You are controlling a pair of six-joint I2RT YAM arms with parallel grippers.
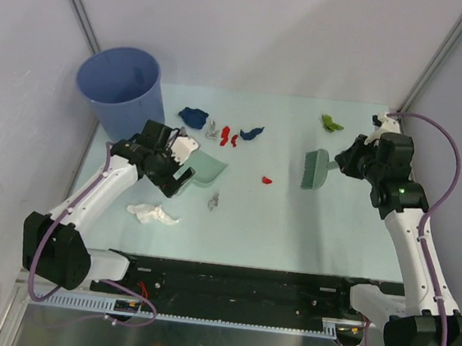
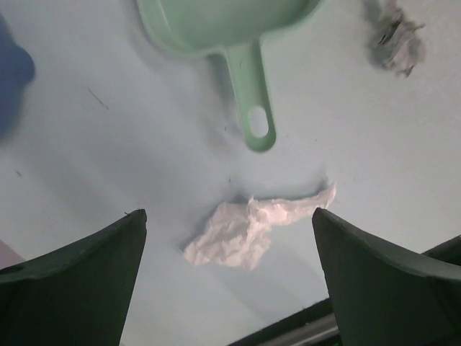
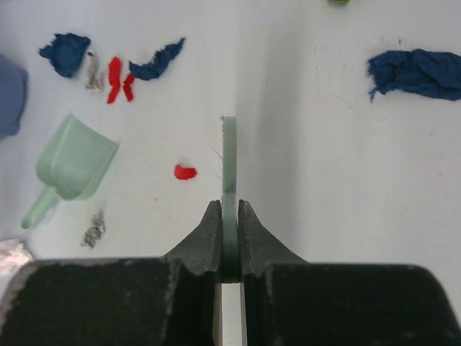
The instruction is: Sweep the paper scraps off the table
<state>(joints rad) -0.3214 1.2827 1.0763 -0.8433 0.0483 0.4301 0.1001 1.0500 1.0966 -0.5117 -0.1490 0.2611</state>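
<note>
A blue bucket (image 1: pixel 118 87) stands upright and open-mouthed in the far left corner; just near-right of it a mint-green dustpan (image 1: pixel 206 170) lies flat, its handle (image 2: pixel 252 94) ending in an oval hole; well apart on the right, a brush (image 1: pixel 315 169) of the same mint green is tipped on its side; the right wrist camera sees it edge-on, a thin upright strip.

Free to pass over bare worktop (image 1: pixel 332 233) from four to six o'clock. Blocked at ten by blue bucket (image 1: pixel 120 87). Narrowed near centre by dustpan (image 1: pixel 206 170) at nine and brush (image 1: pixel 314 169) at three. Strewn with paper scraps (image 1: pixel 219 129) around twelve; white wad (image 1: pixel 152 213) at eight. Walled at nine, twelve and three.
</note>
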